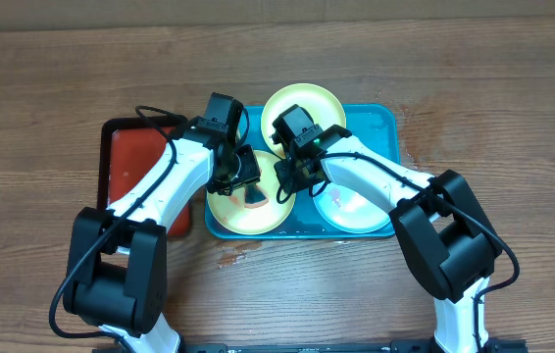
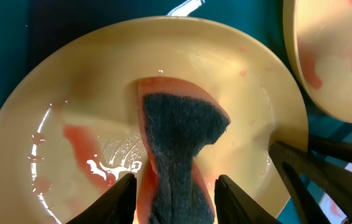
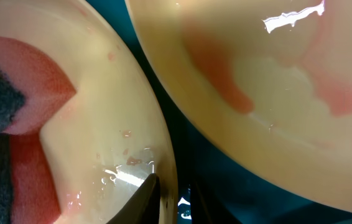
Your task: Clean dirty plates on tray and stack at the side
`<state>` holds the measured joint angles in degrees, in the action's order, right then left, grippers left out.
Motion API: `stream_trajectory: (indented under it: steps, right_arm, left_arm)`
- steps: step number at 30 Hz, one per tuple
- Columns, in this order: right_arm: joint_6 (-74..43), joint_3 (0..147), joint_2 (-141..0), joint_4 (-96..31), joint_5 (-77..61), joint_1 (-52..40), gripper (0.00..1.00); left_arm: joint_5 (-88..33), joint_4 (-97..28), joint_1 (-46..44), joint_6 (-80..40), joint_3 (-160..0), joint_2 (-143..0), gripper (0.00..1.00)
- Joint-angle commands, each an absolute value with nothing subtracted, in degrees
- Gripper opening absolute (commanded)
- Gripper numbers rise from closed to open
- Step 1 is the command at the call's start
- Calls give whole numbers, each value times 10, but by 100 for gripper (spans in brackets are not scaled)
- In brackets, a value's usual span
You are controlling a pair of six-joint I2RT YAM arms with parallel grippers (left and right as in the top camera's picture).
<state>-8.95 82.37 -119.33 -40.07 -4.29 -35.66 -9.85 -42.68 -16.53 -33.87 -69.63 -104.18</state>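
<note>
One view alone, the overhead, gives you the whole turquoise tray (image 1: pixel 374 126): the rear green plate (image 1: pixel 328 101) lies at its far edge, the front green plate (image 1: pixel 227 212) at its near left and the pale blue plate (image 1: pixel 352 210) at its near right, with the red-brown tray (image 1: pixel 130 162) just beside it on the table (image 1: pixel 42 88). Your left wrist view adds what the arms hide from above: the left pincer (image 2: pixel 176 190) is closing on a sponge (image 2: pixel 179 134), orange with a dark scouring face, which rests on the front green plate's wet, orange-smeared centre. Your right wrist view shows the right pincer (image 3: pixel 171 198) poised at that same plate's rim, one finger inside it, and a neighbouring plate (image 3: pixel 275 81), also smeared, just beside that rim; which neighbour it is you cannot tell
</note>
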Motion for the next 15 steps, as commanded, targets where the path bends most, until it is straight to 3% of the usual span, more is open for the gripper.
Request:
stream_trajectory:
  steps: [1, 8, 13, 15]
  right_arm:
    - [-91, 817, -1197, -399, -41, -356, 19]
    - [-91, 817, -1197, -399, -41, -356, 19]
    - [-91, 817, -1197, -399, -41, -356, 19]
    - [-91, 817, -1197, -399, -41, -356, 19]
  left_arm:
    - [-86, -422, -173, -362, -690, -1057, 42]
    - [-88, -417, -187, -364, -690, -1086, 39]
    - [-86, -417, -187, -362, -691, -1087, 18]
    - [-76, -417, -187, -362, -691, -1087, 14]
